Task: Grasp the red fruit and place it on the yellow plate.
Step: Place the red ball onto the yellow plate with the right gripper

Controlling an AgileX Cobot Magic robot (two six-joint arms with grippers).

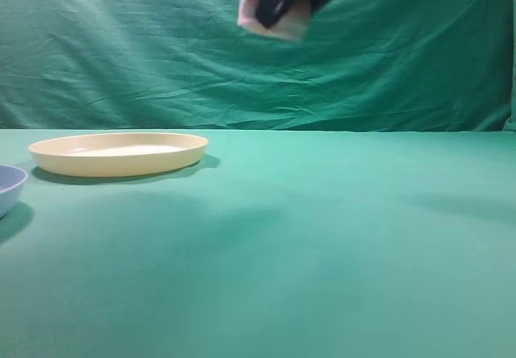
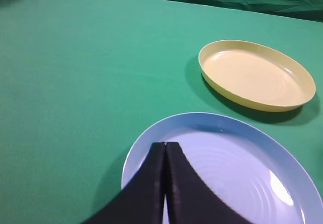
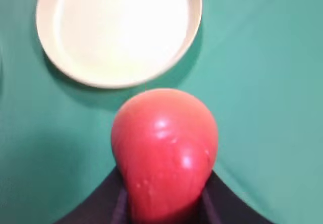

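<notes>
One right claw (image 3: 164,204) clamped on red fruit (image 3: 164,153), high above cloth, yellow plate (image 3: 118,32) rim apart.

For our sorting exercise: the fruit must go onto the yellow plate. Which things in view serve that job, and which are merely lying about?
Part of the job:
red fruit, held in the right gripper
yellow plate, nothing on it

Lying about:
light blue dish
left gripper, shut over the dish
</notes>
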